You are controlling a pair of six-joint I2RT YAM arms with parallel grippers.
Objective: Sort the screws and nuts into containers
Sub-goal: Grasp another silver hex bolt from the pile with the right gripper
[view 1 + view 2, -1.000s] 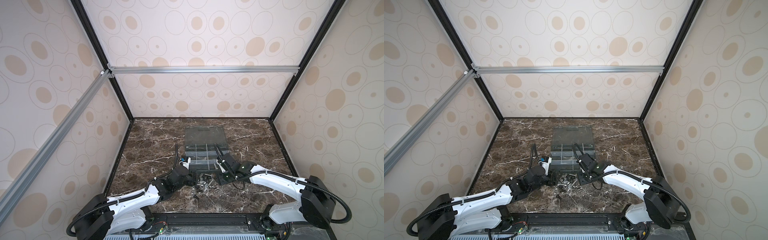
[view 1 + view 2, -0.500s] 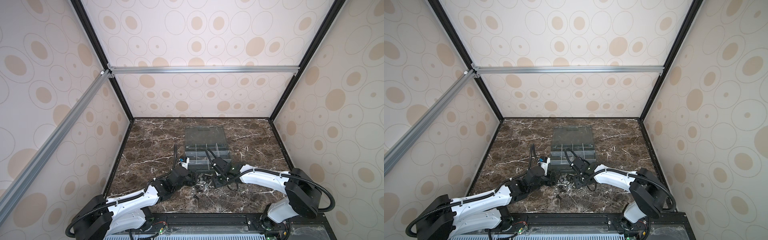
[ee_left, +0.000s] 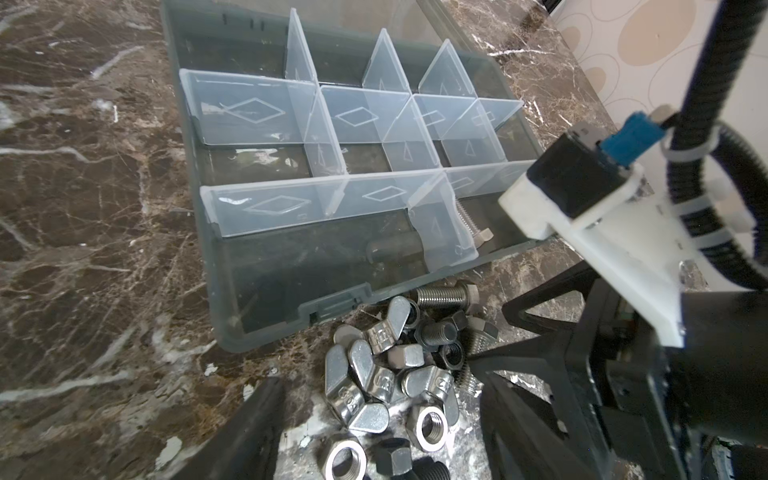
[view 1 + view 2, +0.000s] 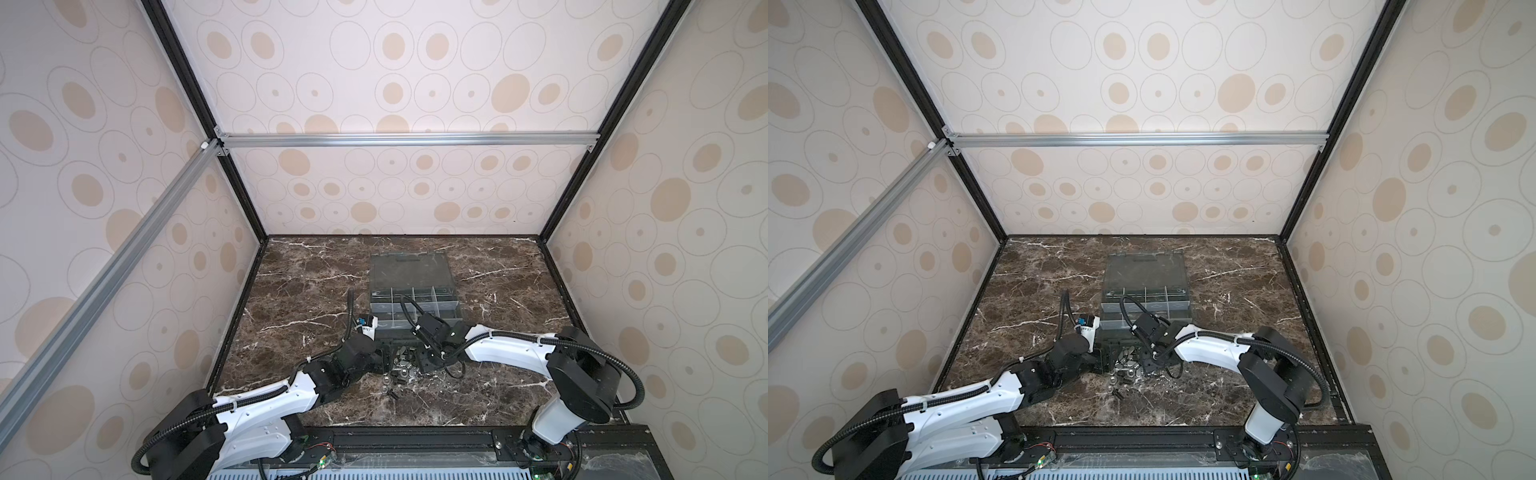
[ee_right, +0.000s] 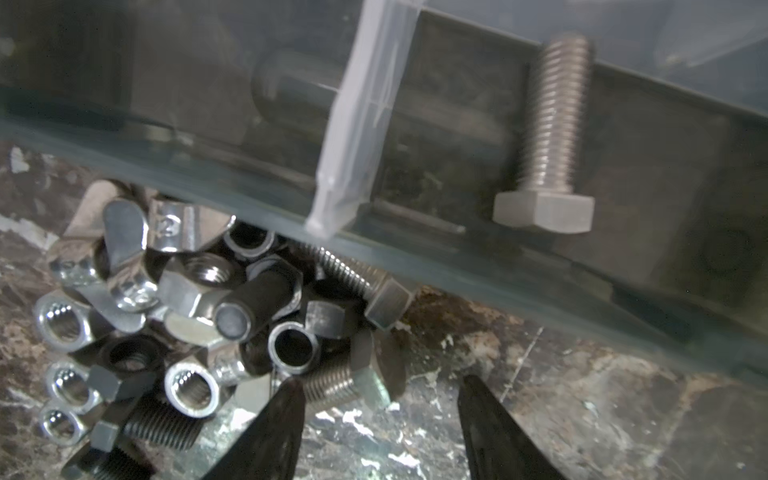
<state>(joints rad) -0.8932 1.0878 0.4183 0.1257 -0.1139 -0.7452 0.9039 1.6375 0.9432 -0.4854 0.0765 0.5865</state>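
Several silver and black screws and nuts lie in a pile (image 4: 401,369) (image 4: 1126,368) on the marble just before the organizer box (image 4: 456,305). My left gripper (image 3: 382,415) is open and low, its fingers straddling silver nuts (image 3: 428,426) at the pile's near edge. At the pile's right side my right gripper (image 5: 379,380) is open, with a silver screw (image 5: 340,384) lying by one fingertip and bare marble between the jaws. One screw lies in the box's front containers: a silver one (image 5: 548,137) (image 3: 471,226).
The box's clear lid (image 4: 409,270) lies flat behind it. Translucent dividers (image 3: 316,124) stand up between the compartments. The box's front wall (image 5: 498,257) runs close ahead of my right fingers. A few loose pieces (image 4: 390,392) lie nearer the front. Both arms meet at the pile.
My right gripper has come down from over the box's front row to the pile's right side, and its jaws have widened. The left arm has hardly moved.
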